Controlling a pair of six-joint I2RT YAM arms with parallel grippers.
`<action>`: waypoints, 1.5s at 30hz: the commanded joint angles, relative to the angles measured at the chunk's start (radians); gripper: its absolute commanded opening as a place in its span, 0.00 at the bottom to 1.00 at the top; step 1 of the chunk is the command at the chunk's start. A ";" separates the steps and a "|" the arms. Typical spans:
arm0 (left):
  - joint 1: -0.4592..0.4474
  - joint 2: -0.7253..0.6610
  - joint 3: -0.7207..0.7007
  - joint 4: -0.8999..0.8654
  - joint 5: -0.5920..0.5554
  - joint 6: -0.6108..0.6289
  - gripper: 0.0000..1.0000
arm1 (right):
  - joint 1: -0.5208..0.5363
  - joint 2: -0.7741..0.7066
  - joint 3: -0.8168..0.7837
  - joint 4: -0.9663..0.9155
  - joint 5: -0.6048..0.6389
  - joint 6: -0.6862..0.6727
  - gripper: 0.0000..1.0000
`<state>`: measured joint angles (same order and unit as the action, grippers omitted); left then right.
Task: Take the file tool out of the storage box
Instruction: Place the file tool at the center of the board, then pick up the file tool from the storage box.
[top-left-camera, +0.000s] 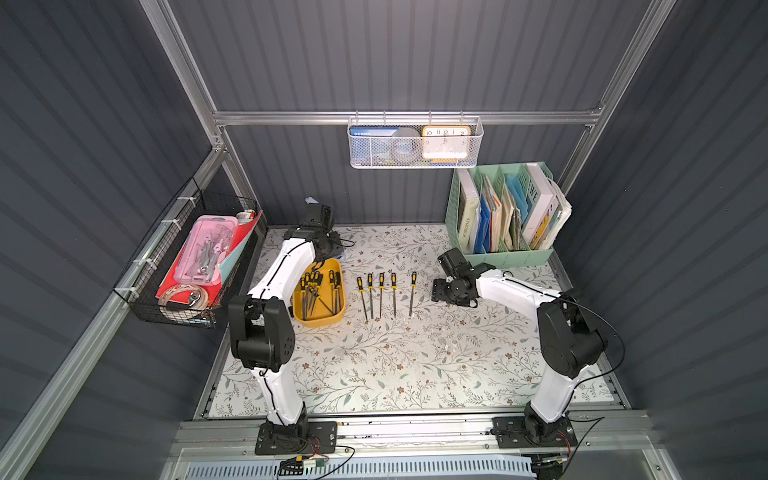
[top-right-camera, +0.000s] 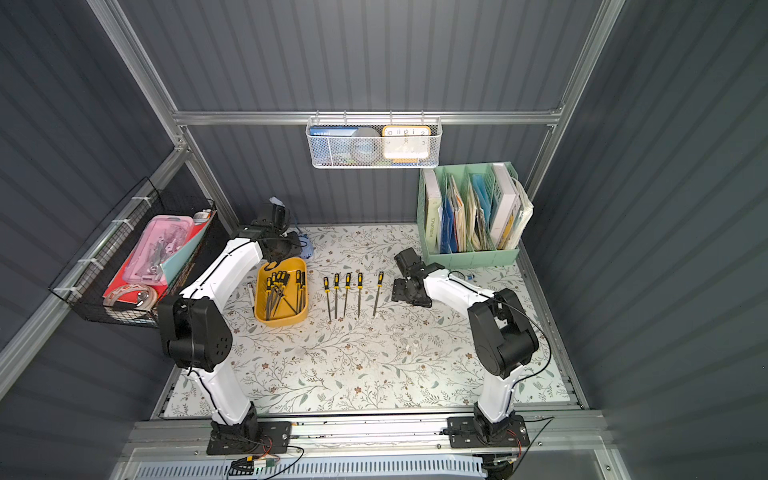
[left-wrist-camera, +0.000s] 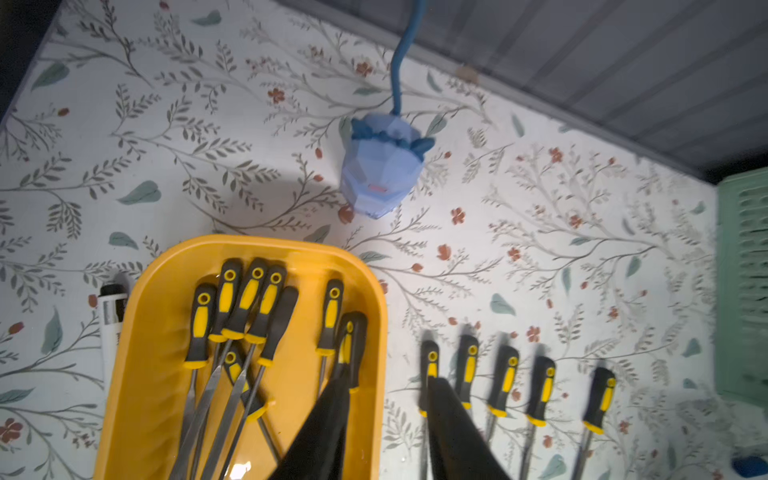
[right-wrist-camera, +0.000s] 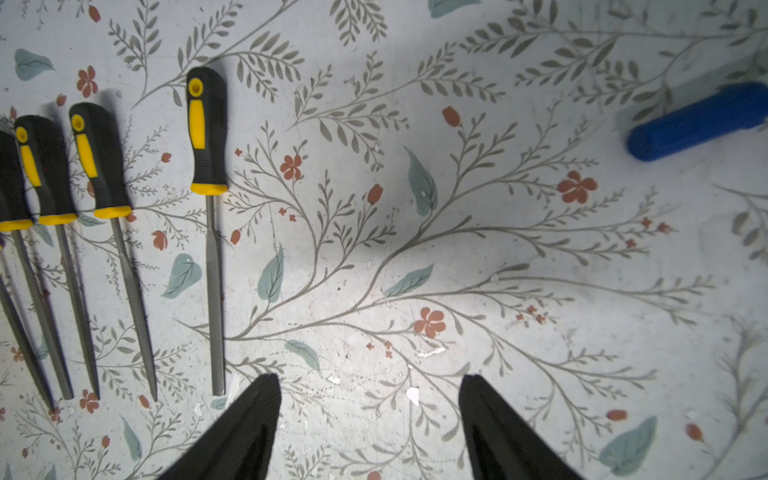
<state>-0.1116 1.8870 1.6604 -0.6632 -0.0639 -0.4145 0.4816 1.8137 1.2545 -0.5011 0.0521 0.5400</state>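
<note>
Yellow box (top-left-camera: 319, 319) sits on the table (top-left-camera: 415, 365) beside the left arm. A heap of files (left-wrist-camera: 249, 303) lies inside, handles toward the back wall. Next to it lies a laid-out row (top-left-camera: 381, 291) of five. Over the box's rim hovers the left gripper (left-wrist-camera: 390, 378), jaws apart, empty. Beyond the row, the right gripper (right-wrist-camera: 370, 376) gapes over bare table. Looks like it is between picks. Next: centre on one handle, descend, close.

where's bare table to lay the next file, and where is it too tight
Widest: the near half of the floral-print tabletop, between the left arm and right arm. Smaller: the strip between the rightmost black-and-yellow-handled file and the open right gripper. Crowded: the mustard-yellow plastic storage box with its heap of files, and the four closely spaced files beside it.
</note>
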 joint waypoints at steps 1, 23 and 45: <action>0.014 0.049 -0.028 -0.014 0.017 0.083 0.35 | 0.002 0.012 0.019 -0.018 0.004 -0.007 0.74; 0.070 0.247 0.016 0.029 0.007 0.186 0.35 | 0.000 0.043 0.043 -0.035 0.021 0.012 0.74; 0.070 0.352 0.064 -0.015 -0.015 0.223 0.40 | 0.001 0.061 0.068 -0.051 0.033 0.022 0.73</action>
<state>-0.0422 2.2063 1.7149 -0.6312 -0.0525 -0.2146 0.4816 1.8565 1.2934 -0.5274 0.0711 0.5602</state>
